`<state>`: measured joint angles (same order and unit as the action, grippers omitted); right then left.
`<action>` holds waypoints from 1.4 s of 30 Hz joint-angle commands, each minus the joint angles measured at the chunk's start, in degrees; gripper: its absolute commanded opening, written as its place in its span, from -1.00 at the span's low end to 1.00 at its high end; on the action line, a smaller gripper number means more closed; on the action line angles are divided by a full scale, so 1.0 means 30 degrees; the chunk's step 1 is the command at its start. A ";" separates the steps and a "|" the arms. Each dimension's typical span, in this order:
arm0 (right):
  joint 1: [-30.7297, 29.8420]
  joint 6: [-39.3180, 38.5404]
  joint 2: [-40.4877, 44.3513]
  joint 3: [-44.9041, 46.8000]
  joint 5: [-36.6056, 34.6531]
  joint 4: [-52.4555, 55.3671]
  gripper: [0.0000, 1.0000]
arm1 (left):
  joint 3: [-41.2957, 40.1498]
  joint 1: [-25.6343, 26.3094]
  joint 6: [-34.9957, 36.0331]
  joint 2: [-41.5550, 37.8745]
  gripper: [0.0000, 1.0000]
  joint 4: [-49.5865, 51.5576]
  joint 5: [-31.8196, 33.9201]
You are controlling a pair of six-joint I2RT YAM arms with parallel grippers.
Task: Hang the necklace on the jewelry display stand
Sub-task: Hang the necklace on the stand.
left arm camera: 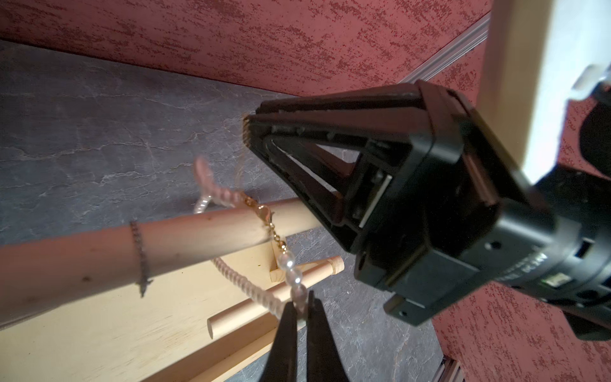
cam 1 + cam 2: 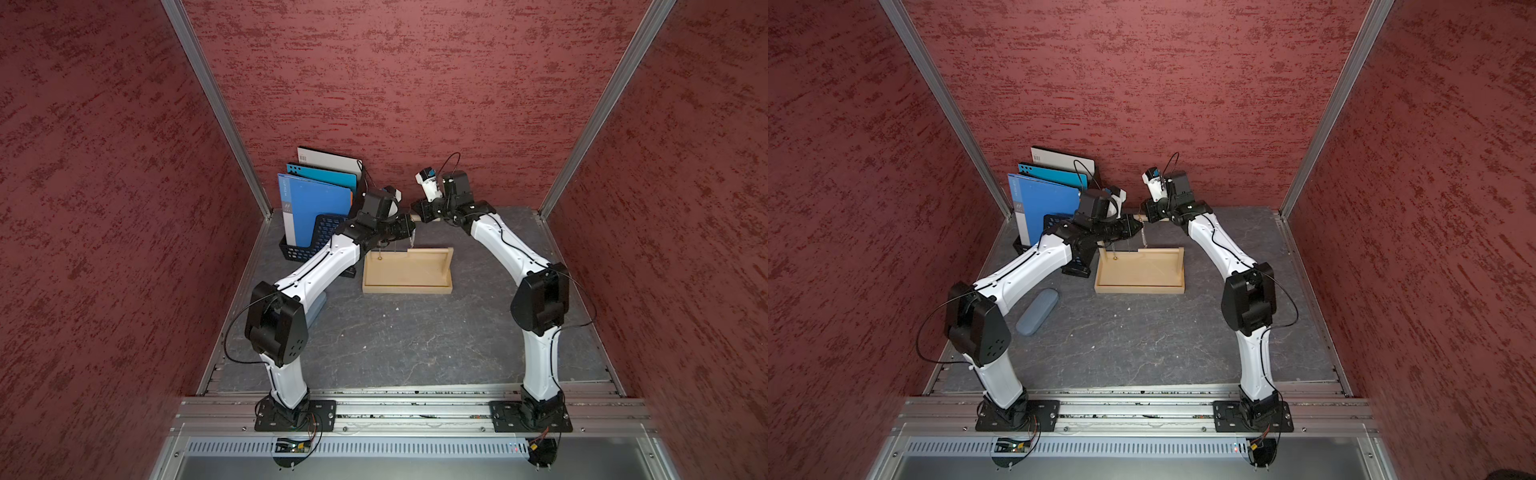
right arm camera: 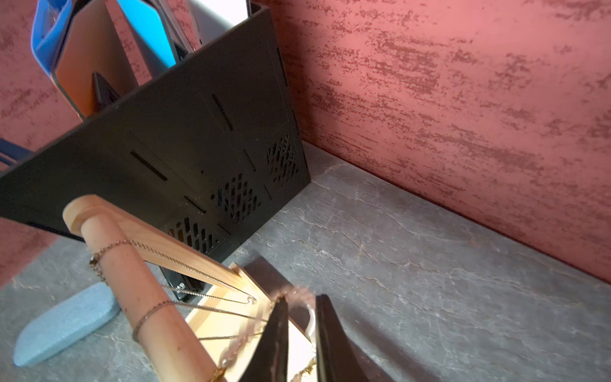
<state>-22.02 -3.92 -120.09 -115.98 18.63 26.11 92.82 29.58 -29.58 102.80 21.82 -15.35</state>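
The jewelry display stand is pale wood, with a tray base [image 2: 407,286] [image 2: 1138,286], a round crossbar [image 1: 132,244] [image 3: 142,297] and a lower rail [image 1: 274,304]. The necklace [image 1: 291,264] has pale pearly beads and a gold clasp. It lies over the crossbar near its middle. My left gripper [image 1: 299,302] [image 2: 411,230] is shut on its beads just below the bar. The far strand [image 1: 205,178] shows blurred beyond the bar. My right gripper [image 3: 301,317] [image 1: 246,130] [image 2: 415,210] reaches near the bar's middle, its jaws slightly apart. The blurred strand lies at one fingertip [image 3: 281,307].
Fine chains [image 1: 140,251] [image 3: 112,246] hang on the crossbar nearer the post. A black mesh file rack with blue folders [image 2: 316,208] [image 3: 165,158] stands just left of the stand against the back wall. A blue-grey case [image 2: 1036,311] [image 3: 66,324] lies under my left arm.
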 commanded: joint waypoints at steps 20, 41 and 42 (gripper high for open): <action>0.0193 -0.1009 0.1617 -0.0201 -0.0271 0.0713 -0.60 | -0.0228 -0.0193 0.0661 -0.0679 -0.64 0.0281 0.0015; 0.0192 0.0486 0.9681 0.8180 -0.4308 -0.2950 -0.30 | -0.1845 -0.0645 0.2491 -0.4396 -0.47 0.0571 0.0561; 0.0192 0.0550 1.0312 0.8930 -0.4692 -0.3029 -0.25 | -0.2022 -0.0747 0.2722 -0.4799 -0.45 0.0680 0.0660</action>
<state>-21.61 -3.42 -93.54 -93.14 9.61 20.40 87.88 28.21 -24.49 91.24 22.96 -14.41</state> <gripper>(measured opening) 0.361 0.269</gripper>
